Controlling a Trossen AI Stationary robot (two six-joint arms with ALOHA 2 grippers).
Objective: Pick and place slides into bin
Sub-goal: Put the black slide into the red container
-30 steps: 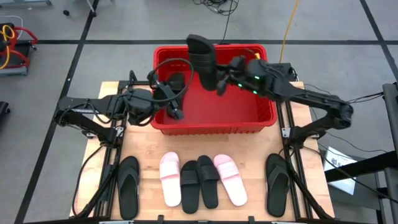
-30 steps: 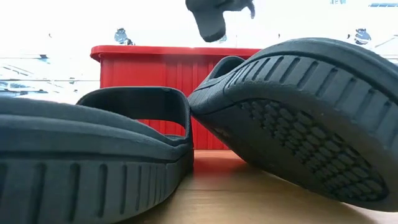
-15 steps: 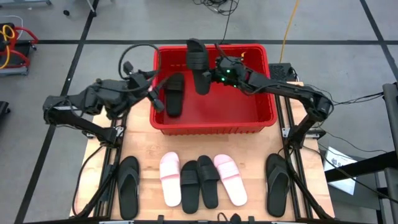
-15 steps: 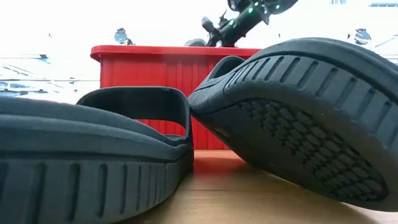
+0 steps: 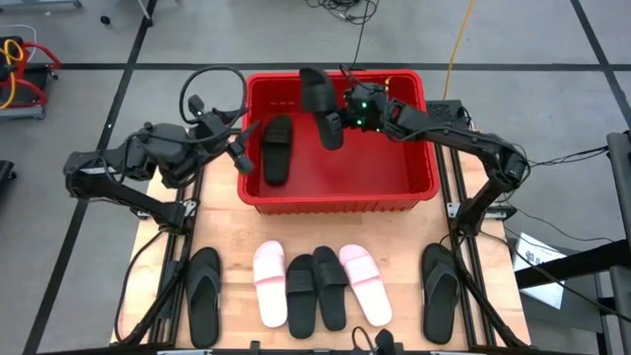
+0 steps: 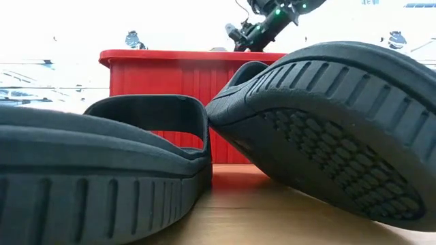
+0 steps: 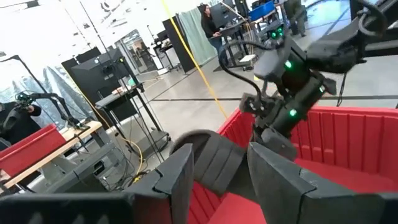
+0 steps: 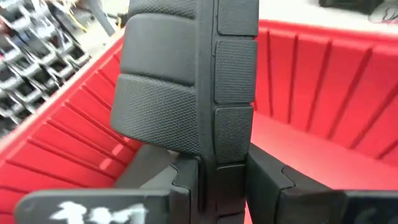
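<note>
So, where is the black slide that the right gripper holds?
In the high view, the held black slide hangs over the far part of the red bin, clamped by the right gripper, beside another black slide lying inside.

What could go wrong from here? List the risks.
1. The right gripper holds a black slide over the bin's far side; released here, it may tip onto the rim or fall outside.
2. It might land on the slide already in the bin.
3. The left gripper, open, hangs at the bin's left wall and could knock it.

The wooden table (image 5: 229,237) carries the red bin (image 5: 340,192) and 6 slides (image 5: 320,286).
</note>
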